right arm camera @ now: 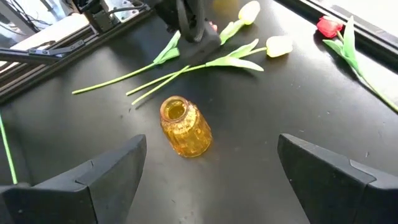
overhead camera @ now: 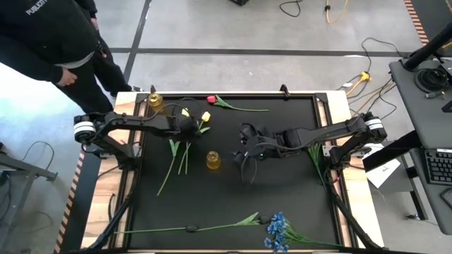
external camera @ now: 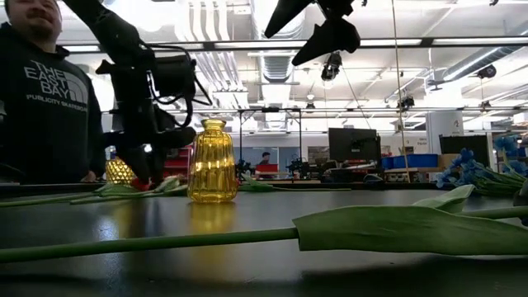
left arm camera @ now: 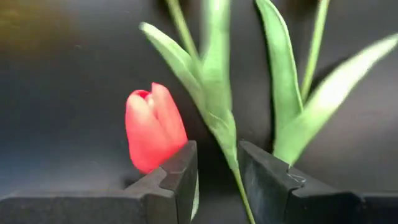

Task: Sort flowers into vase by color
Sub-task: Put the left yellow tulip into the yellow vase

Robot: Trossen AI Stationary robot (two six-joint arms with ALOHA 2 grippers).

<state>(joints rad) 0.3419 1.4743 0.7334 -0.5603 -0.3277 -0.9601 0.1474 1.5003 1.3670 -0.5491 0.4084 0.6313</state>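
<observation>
A vase [overhead camera: 212, 160] stands upright near the middle of the table [overhead camera: 282, 204]. Left of it a cluster of tulips [overhead camera: 185, 137] lies flat, with the left hand [overhead camera: 185, 125] down over them. The right hand [overhead camera: 248, 149] hangs just right of the vase. A second vase [overhead camera: 155, 101] stands at the far left corner, a lone tulip [overhead camera: 229, 104] along the far edge. Another long flower [overhead camera: 205, 227] and a blossom bunch [overhead camera: 279, 231] lie along the near edge.

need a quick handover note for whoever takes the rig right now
Left tool: low on the mat, open around a green stem beside a red tulip, not clamped.
Right tool: open, above the middle yellow vase, holding nothing.
Second yellow vase stands at the far left corner.
Yellow tulips and another red tulip lie on the mat; blue blossoms near the front edge.
Done: no flower seen in a vase. Left: everything.
</observation>
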